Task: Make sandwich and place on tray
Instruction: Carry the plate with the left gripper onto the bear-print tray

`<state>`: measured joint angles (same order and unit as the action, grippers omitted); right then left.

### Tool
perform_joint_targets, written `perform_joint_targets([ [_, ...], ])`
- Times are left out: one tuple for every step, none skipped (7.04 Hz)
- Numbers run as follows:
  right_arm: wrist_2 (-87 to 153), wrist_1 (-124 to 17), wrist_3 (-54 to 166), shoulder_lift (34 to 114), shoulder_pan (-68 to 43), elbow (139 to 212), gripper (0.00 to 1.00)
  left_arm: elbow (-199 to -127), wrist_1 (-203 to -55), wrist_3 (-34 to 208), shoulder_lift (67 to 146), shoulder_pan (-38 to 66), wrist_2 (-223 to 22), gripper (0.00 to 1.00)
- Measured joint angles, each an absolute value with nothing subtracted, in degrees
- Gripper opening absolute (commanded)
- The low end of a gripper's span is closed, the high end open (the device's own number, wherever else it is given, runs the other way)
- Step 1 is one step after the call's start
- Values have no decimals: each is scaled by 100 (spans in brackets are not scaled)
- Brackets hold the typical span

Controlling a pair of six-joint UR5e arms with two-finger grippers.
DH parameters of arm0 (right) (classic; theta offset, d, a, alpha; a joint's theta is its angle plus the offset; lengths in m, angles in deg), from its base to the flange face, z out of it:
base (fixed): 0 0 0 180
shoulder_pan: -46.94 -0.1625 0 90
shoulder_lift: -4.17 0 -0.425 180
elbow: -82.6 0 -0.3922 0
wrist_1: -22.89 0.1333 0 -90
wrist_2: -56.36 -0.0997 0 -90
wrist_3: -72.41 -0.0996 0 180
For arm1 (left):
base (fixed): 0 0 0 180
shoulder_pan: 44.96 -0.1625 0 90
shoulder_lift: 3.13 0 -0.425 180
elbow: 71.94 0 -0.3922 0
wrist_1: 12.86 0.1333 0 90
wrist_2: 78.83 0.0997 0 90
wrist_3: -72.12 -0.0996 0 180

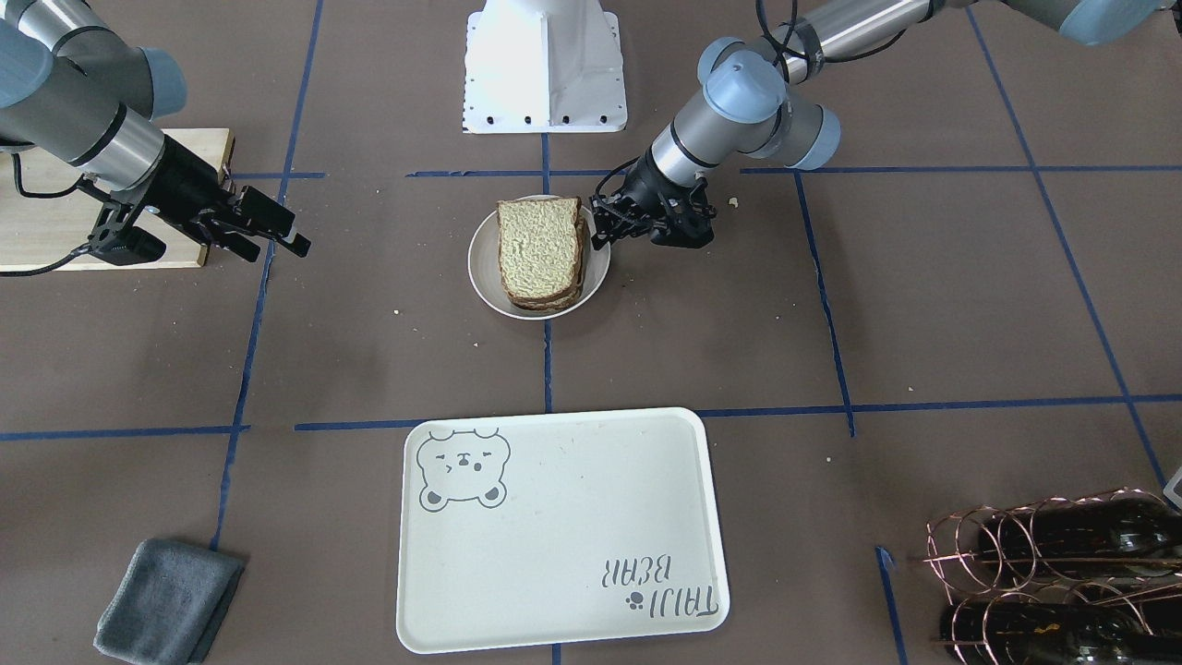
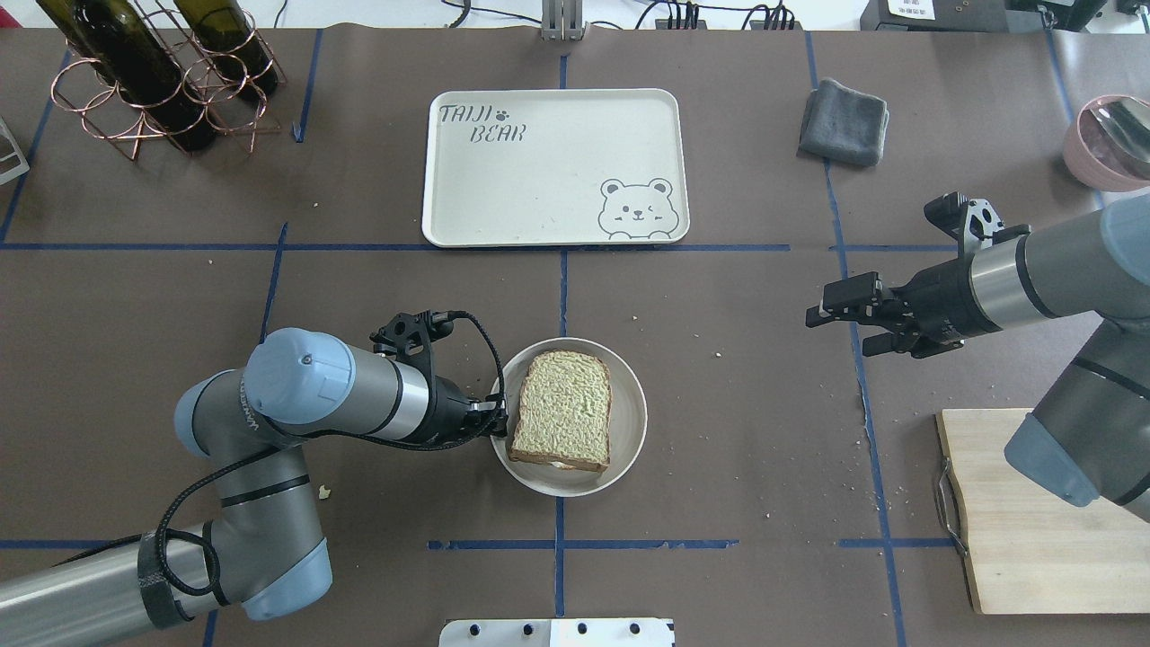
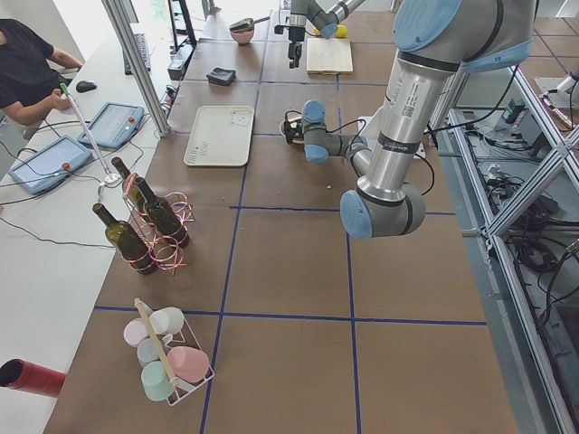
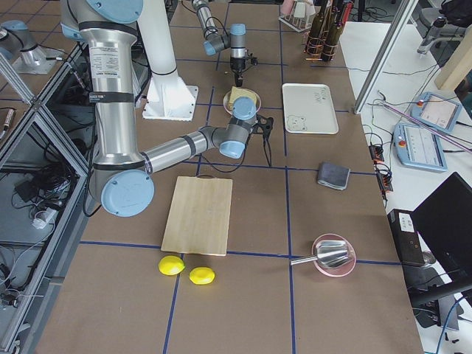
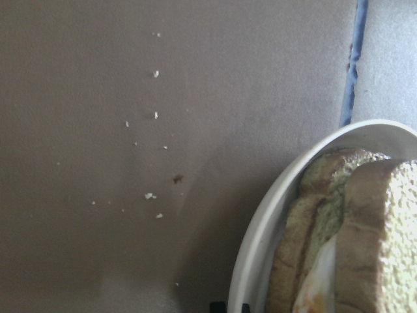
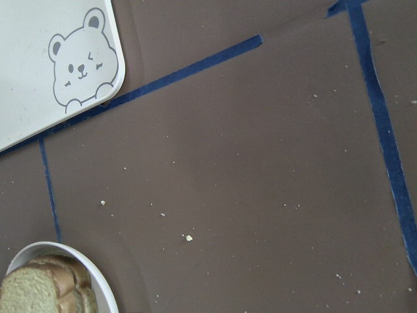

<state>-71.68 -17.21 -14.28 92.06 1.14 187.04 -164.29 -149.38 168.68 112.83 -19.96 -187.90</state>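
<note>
The sandwich [image 2: 561, 409] is stacked on a round pale plate [image 2: 629, 404] at the table's middle: two bread slices with brown crust, and white egg with an orange edge [image 5: 313, 287] between them. It also shows in the front view [image 1: 540, 249]. My left gripper [image 2: 494, 418] is at the plate's near-left rim [image 5: 260, 241], jaws close together astride it. My right gripper [image 2: 840, 328] is open and empty, hovering off to the right above the table. The cream bear tray [image 2: 557, 166] lies beyond the plate with nothing on it.
A wooden cutting board [image 2: 1033, 512] lies under my right arm. A folded grey cloth [image 2: 844, 121] lies right of the tray. A copper rack with wine bottles [image 2: 153, 81] stands at the far left, and a pink bowl [image 2: 1110, 139] at the far right. Crumbs dot the table.
</note>
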Motion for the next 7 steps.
perform_joint_targets([
  [-7182, -1571, -1426, 9351, 110, 18717, 100, -16411, -15078, 17317, 11374, -1829, -18790, 0],
  [-7192, -1354, -1425, 9527, 100, 18713, 100, -16320, -15128, 17704, 11563, -1618, -18788, 0],
  [-7200, -1186, -1425, 9676, 82, 18710, 100, -16031, -15135, 18037, 11886, -1388, -18773, 0],
  [-7203, -1112, -1425, 9769, 57, 18721, 100, -15525, -15124, 18359, 12330, -1188, -18669, 0],
  [-7204, -1032, -1425, 9856, 33, 18733, 100, -14879, -15117, 18691, 12784, -1005, -18484, 0],
  [-7204, -867, -1425, 9966, 24, 18735, 100, -14303, -15140, 18910, 13082, -866, -18385, 0],
  [-7204, -698, -1425, 10069, 16, 18737, 100, -13820, -15219, 19025, 13287, -792, -18350, 0],
])
